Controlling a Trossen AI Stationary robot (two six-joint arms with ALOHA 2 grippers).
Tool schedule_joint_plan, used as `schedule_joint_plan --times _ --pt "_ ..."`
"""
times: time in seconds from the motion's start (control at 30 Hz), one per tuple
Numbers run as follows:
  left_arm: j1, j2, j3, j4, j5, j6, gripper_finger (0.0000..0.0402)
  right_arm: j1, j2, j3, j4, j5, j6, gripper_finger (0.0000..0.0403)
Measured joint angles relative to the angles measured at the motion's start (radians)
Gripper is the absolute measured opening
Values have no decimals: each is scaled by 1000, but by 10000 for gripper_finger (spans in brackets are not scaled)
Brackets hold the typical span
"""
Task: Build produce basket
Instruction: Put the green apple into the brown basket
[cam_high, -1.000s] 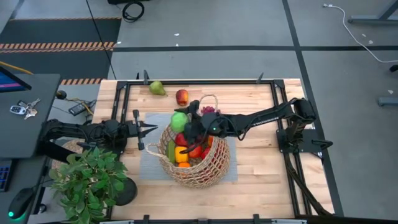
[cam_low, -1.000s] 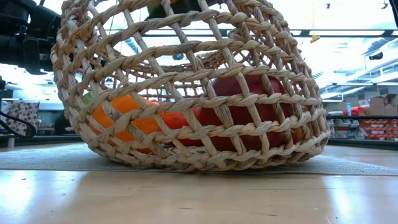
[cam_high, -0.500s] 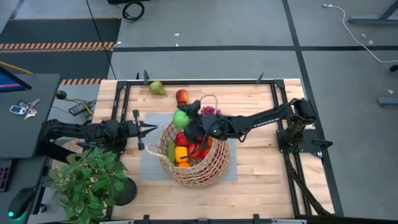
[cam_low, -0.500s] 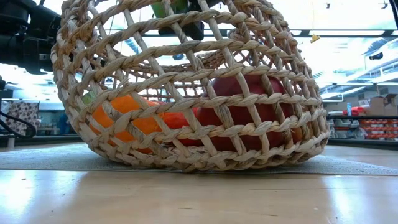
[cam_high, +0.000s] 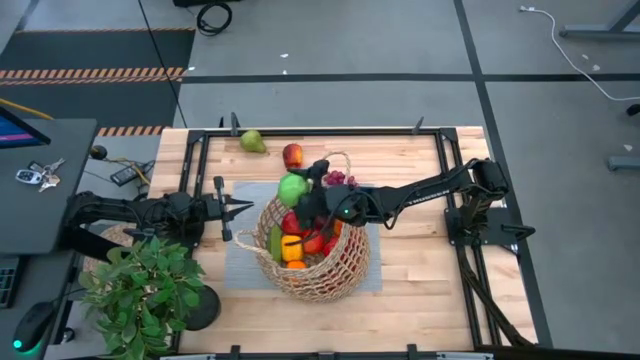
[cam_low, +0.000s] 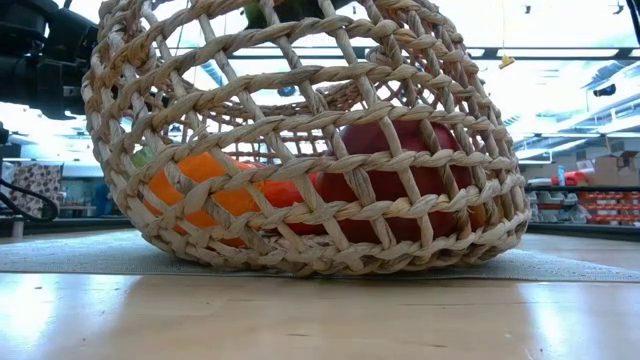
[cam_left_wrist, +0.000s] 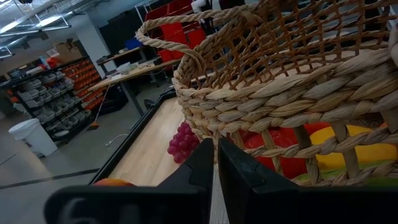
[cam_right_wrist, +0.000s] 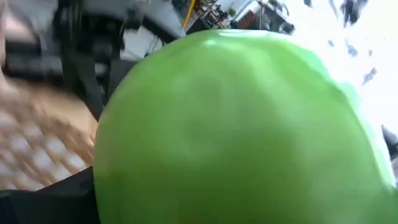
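Over the wooden tabletop (cam_high: 410, 255) I have my right gripper (cam_high: 297, 190) clamped on a glossy green apple (cam_high: 291, 189) above the far rim of the open-weave basket (cam_high: 330, 265), left gripper (cam_high: 240, 208) shut just beside it.

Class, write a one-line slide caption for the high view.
Right gripper holds a green apple over the fruit-filled basket.
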Motion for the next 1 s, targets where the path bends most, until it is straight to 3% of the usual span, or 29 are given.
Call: schedule_joint_plan --times 0.3,0.4,0.8,1.0 --pt "0 0 0 0 0 0 36 1 0 0 0 -11 674 367" --pt "0 0 0 0 0 0 34 2 0 0 0 -71 851 367" --pt "0 0 0 0 0 0 34 4 0 0 0 -431 1105 367" --pt "0 0 0 0 0 0 28 4 0 0 52 -486 1232 367"
